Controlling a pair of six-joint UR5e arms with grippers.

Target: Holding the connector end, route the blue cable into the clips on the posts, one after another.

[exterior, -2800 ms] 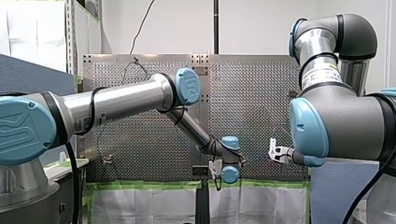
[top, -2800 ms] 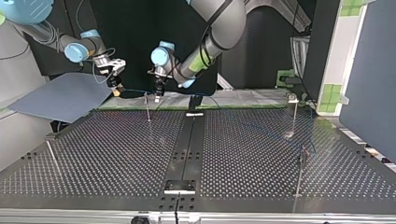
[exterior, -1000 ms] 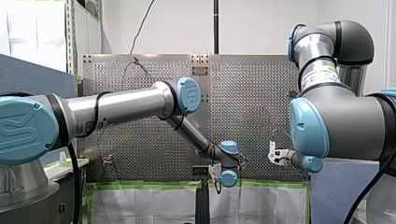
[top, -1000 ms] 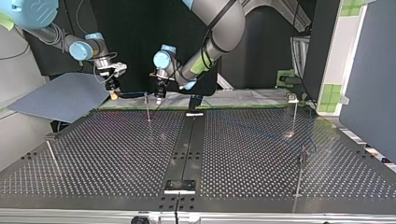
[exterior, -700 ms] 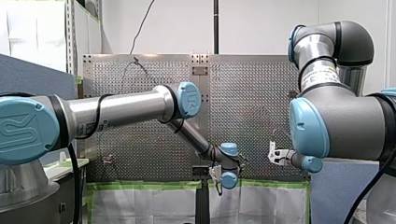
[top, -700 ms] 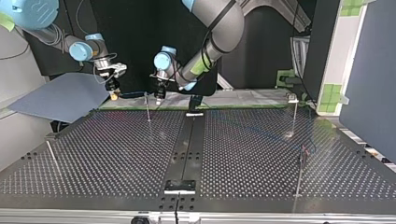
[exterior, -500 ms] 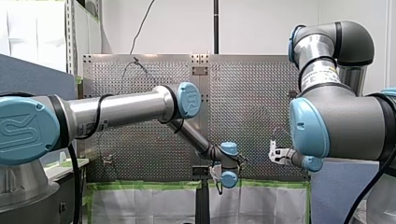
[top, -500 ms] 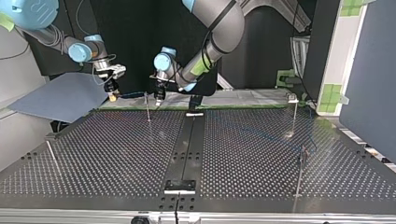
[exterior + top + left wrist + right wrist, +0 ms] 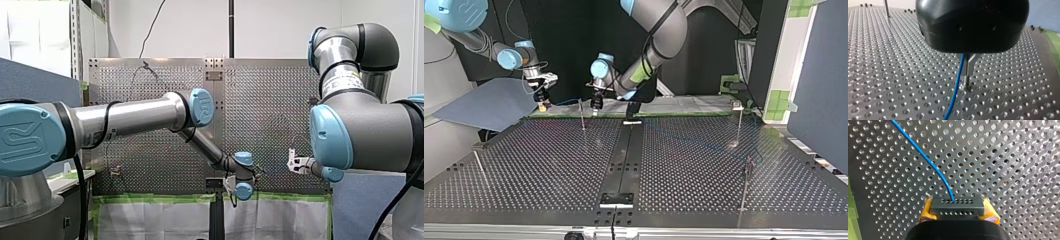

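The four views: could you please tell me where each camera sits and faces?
Front view: behind, facing the upright perforated panel; my left arm, my right arm.
Top view: across the panel, facing back; my left gripper, my right gripper.
Left wrist view: along my left gripper, onto the blue cable.
Right wrist view: yellow pads clamp the connector.
Both wrist views share the cable.

My right gripper [image 9: 543, 104] grips the blue cable [image 9: 567, 102], strung across to the post [image 9: 582, 116] beside my left gripper [image 9: 595, 106]
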